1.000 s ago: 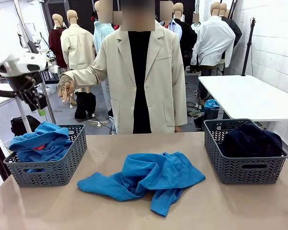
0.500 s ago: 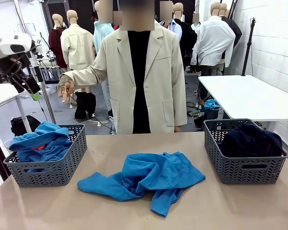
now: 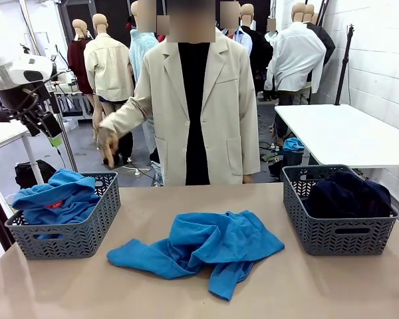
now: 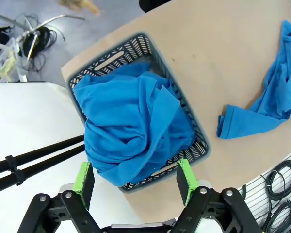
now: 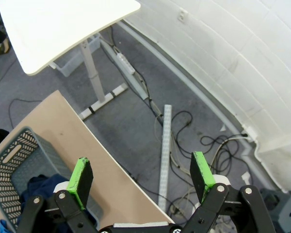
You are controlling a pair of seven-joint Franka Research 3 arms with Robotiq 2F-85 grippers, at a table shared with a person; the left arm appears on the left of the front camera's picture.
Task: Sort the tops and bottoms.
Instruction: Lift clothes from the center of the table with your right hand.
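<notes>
One bright blue top lies crumpled on the middle of the tan table. Another blue top is heaped in the left grey basket. The dark navy bottoms fill the right grey basket. My left gripper hangs high above the left basket, open and holding nothing. In the left wrist view the left gripper looks straight down on the basketed top, with the loose top at the right. My right gripper is open and empty, above the table's corner near the bottoms.
A person in a cream jacket stands at the far side of the table, one hand lowered beside them. A white side table stands at the back right. Cables lie on the floor past the table edge.
My left gripper has opened wider and risen above the left basket. The person's hand has dropped from chest height to lower down.
</notes>
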